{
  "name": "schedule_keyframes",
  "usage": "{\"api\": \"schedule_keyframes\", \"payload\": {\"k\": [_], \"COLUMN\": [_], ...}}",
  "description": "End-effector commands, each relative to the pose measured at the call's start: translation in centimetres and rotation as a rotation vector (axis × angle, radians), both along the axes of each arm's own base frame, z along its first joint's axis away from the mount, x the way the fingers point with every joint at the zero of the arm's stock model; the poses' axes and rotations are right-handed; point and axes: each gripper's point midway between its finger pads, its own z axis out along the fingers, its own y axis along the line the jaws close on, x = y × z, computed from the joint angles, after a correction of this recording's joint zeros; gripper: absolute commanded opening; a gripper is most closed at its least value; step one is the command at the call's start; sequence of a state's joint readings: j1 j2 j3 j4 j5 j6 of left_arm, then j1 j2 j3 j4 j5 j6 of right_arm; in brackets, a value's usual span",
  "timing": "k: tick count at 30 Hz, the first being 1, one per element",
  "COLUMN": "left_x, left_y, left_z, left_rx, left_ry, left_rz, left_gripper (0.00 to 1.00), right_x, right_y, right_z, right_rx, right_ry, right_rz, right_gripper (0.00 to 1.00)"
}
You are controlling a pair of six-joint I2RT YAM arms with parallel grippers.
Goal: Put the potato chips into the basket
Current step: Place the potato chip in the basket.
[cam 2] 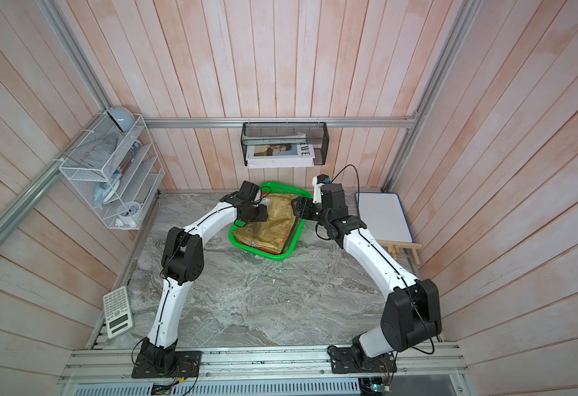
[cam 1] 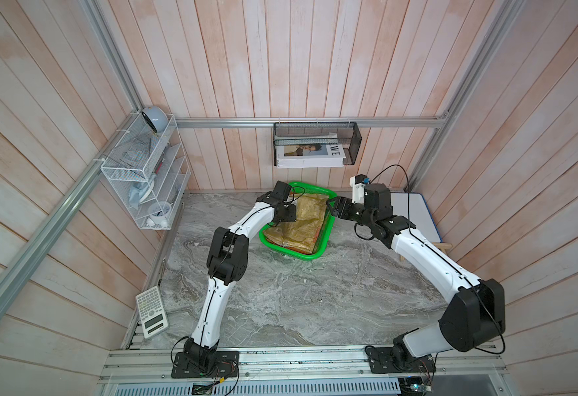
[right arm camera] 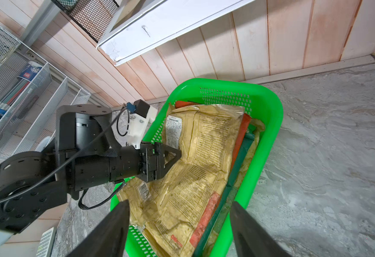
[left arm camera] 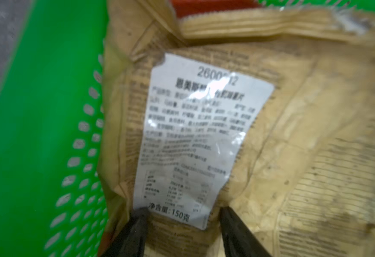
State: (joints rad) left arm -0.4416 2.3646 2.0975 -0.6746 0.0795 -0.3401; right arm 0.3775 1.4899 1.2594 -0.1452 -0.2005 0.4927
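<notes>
The bright green basket stands at the back middle of the table. Potato chips bags lie stacked in it. On top is a yellow-tan bag with a white label. An orange-red bag's edge and a dark green one show beneath it. My left gripper is open, with its tips at the label's end and nothing pinched between them. My right gripper hangs open and empty over the basket's right rim.
A blue-edged whiteboard lies at the back right, with a wooden easel beside it. A white calculator sits at the front left. On the back wall hangs a black wire mesh basket; a white wire rack is on the left wall.
</notes>
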Motion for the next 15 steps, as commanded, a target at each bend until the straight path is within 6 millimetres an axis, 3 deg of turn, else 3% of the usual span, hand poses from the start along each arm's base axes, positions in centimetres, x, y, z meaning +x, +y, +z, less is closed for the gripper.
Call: {"api": "schedule_keyframes", "payload": {"k": [1,5,8,11,13,15], "left_x": [0.0,-0.6,-1.8,-3.2,-4.5,-6.1], "left_y": [0.3,0.0,1.9,6.5,10.3,14.5], "left_z": [6.8,15.8,21.3,23.5,22.6,20.6], "left_rx": [-0.035,-0.148,-0.174,-0.140,-0.119,-0.099], "left_ry": [-0.117,-0.297,-0.441,-0.541,-0.566,-0.585], "left_rz": [-0.007,-0.022,0.009,0.126,0.211,0.325], "left_gripper": [0.58,0.58,0.61,0.66,0.68,0.78], "right_x": [0.0,0.4,0.9,1.1,0.9,0.3], "right_y": [-0.1,-1.4,-3.9,-8.3,-12.3,-16.6], "right_z": [0.7,0.4,0.0,-0.9,-2.2,-3.8], "right_rx": [-0.019,-0.021,0.001,-0.015,-0.051,-0.083], "right_ry": [-0.012,-0.006,0.010,0.013,0.017,0.014], "right_rz": [0.002,-0.025,-0.081,-0.203,-0.339,-0.488], "right_gripper": [0.76,0.79,0.82,0.86,0.89,0.93]}}
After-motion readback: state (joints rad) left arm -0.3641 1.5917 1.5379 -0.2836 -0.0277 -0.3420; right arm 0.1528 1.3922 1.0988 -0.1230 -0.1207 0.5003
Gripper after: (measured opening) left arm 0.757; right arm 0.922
